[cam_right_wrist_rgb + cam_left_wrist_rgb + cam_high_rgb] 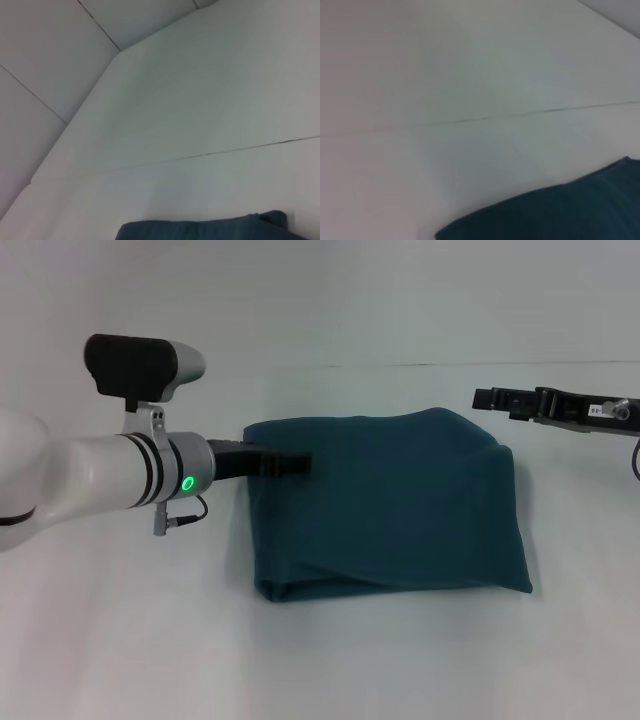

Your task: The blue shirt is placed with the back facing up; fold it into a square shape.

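Head view. Blue shirt [390,505]: already folded to a near-square bundle, lying flat at the middle of the white tabletop [120,640], long axis running left to right, folded layers showing along the near edge. Left claw [292,464]: dark fingers spread apart, reaching in level over the shirt's left edge near the far corner; whether they pinch cloth cannot be told. Right claw [484,398]: held clear, apart from the shirt's far right corner, fingers too indistinct to tell whether parted or closed. Left arm is the nearer; the shirt stretches rightward from its claw. Judged: fold largely complete, only tidying or release remaining.

Left wrist view. Corner of the shirt [560,212] against bare tabletop; own fingers not shown.

Right wrist view. Strip of the shirt's edge [200,229], tabletop beyond; own fingers not shown.
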